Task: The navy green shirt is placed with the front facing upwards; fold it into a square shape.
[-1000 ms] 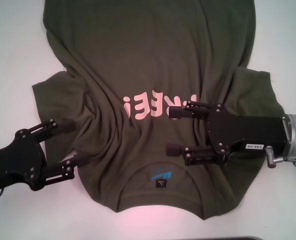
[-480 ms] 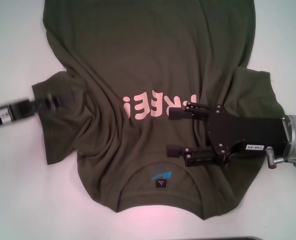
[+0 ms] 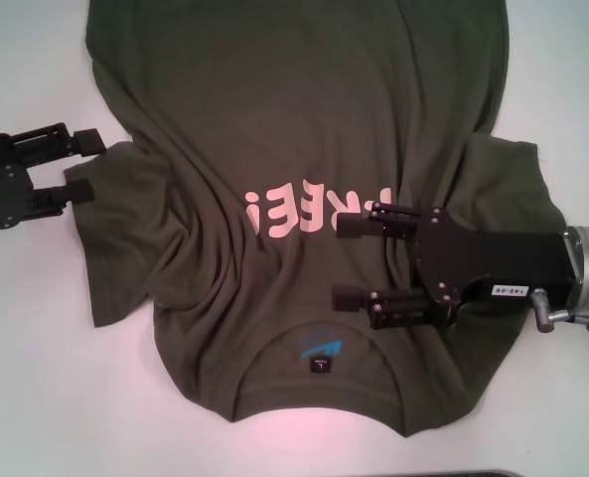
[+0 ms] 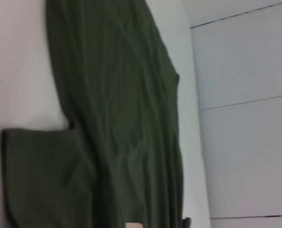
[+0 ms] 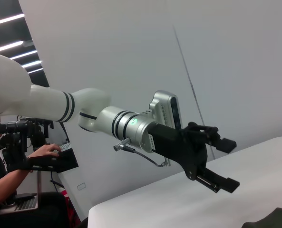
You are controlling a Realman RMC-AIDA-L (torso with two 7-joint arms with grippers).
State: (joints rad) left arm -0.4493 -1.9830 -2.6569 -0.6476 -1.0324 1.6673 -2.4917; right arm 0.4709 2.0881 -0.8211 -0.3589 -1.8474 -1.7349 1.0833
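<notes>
Shirt lies flat; I see my left gripper open beside its sleeve, right gripper open above the chest.

Pink block letters across the chest of the green shirt appear upside down in the head view and read "REE", with the start of the word hidden behind the right gripper. A small white sticker on that gripper's black body carries digits too small to make out. Inside the collar, a blue printed mark and a small dark tag are also illegible.
</notes>
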